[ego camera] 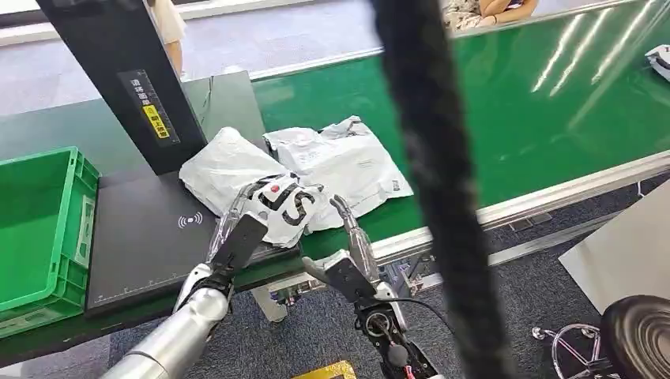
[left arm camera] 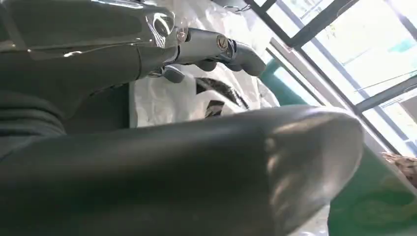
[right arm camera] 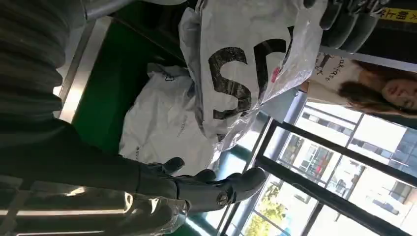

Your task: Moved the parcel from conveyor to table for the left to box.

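Nearest, the right hand (ego camera: 348,257) is raised at the near edge of the conveyor (ego camera: 553,118). Its fingers (right arm camera: 231,184) are spread apart and hold nothing; they stand just beside the parcel (ego camera: 280,207), apart from it.

The left hand (ego camera: 237,237) reaches over the near edge of the black bench (ego camera: 150,253). Its fingers (left arm camera: 231,46) lie on the parcel, a white plastic bag with large black lettering. Whether they grip the bag or only rest on it cannot be told. The parcel lies at the right edge of the bench plate, partly over the gap toward the conveyor.

The plain white far part of the parcel rests on the bench plate at the foot of a black upright post (ego camera: 126,79) carrying a yellow label. A contactless symbol (ego camera: 190,219) is printed on the plate, left of the parcel.

To the left stands a green crate (ego camera: 75,229), touching the bench plate. The visible part of its interior holds nothing.

On the green conveyor belt, just right of the parcel, lies a crumpled grey-white bag (ego camera: 348,162). A thick black cable (ego camera: 434,174) hangs across the head view.

Beyond the conveyor, part of a person (ego camera: 490,9) is visible.
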